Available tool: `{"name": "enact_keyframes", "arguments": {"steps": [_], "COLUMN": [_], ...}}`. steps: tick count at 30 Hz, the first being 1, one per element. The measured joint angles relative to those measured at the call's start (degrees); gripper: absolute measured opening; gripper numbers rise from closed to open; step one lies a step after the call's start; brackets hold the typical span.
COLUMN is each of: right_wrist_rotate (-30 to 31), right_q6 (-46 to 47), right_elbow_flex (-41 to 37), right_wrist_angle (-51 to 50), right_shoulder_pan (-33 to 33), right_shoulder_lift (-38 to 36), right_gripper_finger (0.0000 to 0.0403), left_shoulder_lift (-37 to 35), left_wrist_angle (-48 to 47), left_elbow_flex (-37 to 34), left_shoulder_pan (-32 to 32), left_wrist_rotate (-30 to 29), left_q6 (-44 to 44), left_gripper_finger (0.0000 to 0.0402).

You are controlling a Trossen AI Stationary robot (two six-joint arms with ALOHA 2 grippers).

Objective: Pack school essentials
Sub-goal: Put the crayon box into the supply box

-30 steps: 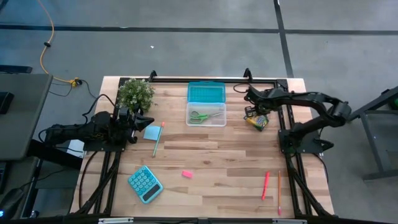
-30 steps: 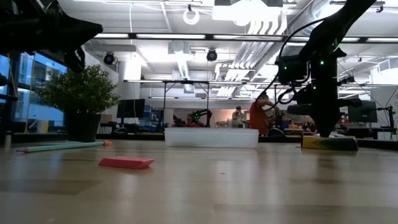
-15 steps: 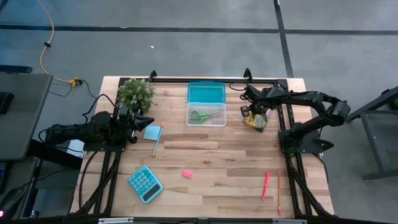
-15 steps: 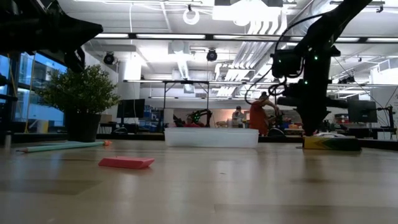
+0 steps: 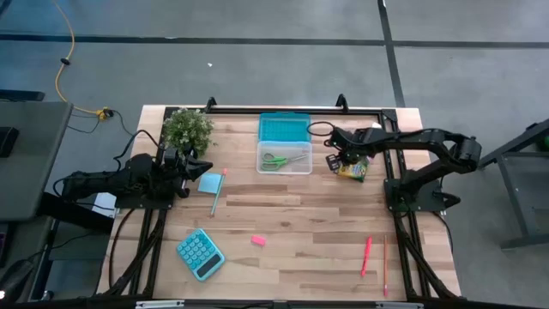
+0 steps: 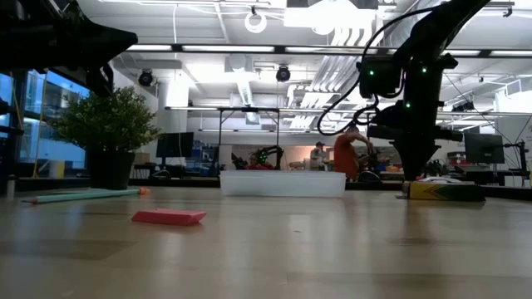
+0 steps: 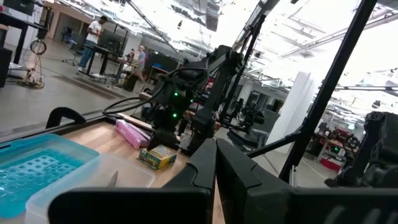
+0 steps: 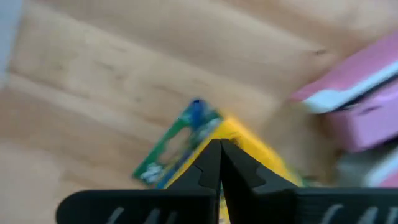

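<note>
The yellow crayon box [image 5: 352,170] lies flat on the table to the right of the clear case. My right gripper [image 5: 333,160] is shut and points down at the box's left end [image 6: 416,190]; in its wrist view the shut tips [image 8: 219,144] stand over the box [image 8: 186,146]. My left gripper [image 5: 196,168] waits, shut [image 7: 214,146], beside the light-blue note pad [image 5: 209,183]. Green-handled scissors [image 5: 279,160] lie inside the clear case [image 5: 285,168]. The teal pen [image 5: 214,199], pink eraser [image 5: 257,241], pink-red pen [image 5: 366,255] and thin pencil [image 5: 384,262] lie on the table. My right gripper comes from above, pointing down, with its shut fingertips [image 8: 208,163] at the left end of the crayon box [image 8: 245,140]. The box lies flat on the table. Whether the tips touch it, I cannot tell.
The case's teal lid [image 5: 284,129] lies open toward the far edge. A potted plant [image 5: 187,129] stands at the far left. A teal calculator [image 5: 199,254] lies near the front left. The pink-and-white packet [image 8: 357,106] lies close behind the crayon box.
My right gripper has moved toward the table's left, from over the crayon box to its left end, staying low above the table. The crayon box has kept roughly its place.
</note>
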Motion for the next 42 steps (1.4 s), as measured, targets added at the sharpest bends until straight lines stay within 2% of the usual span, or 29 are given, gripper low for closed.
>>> {"name": "enact_keyframes", "arguments": {"steps": [3, 5, 12, 22, 42], "right_wrist_rotate": [6.4, 8.6, 3.7, 0.7, -4.0], "right_q6": [0.3, -0.4, -4.3, -5.9, 1.2], "right_elbow_flex": [1.5, 2.5, 1.7, 1.7, 3.3], "right_wrist_angle": [-2.9, -4.1, -4.4, -2.7, -1.0], "right_shoulder_pan": [-0.1, -1.0, -4.7, -4.4, 7.3], "right_shoulder_lift": [-0.5, -0.5, 2.5, 4.7, 4.7], "right_gripper_finger": [0.0000, 0.0000, 0.0000, 0.0000, 0.0000], "left_shoulder_lift": [0.0, 0.0, 0.0, 0.0, 0.0], "left_wrist_angle": [0.0, 0.0, 0.0, 0.0, 0.0], "left_elbow_flex": [0.0, 0.0, 0.0, 0.0, 0.0], "left_shoulder_pan": [0.0, 0.0, 0.0, 0.0, 0.0], "left_wrist_rotate": [0.0, 0.0, 0.0, 0.0, -0.2], "left_q6": [0.0, 0.0, 0.0, 0.0, 1.0], "left_gripper_finger": [0.0000, 0.0000, 0.0000, 0.0000, 0.0000]}}
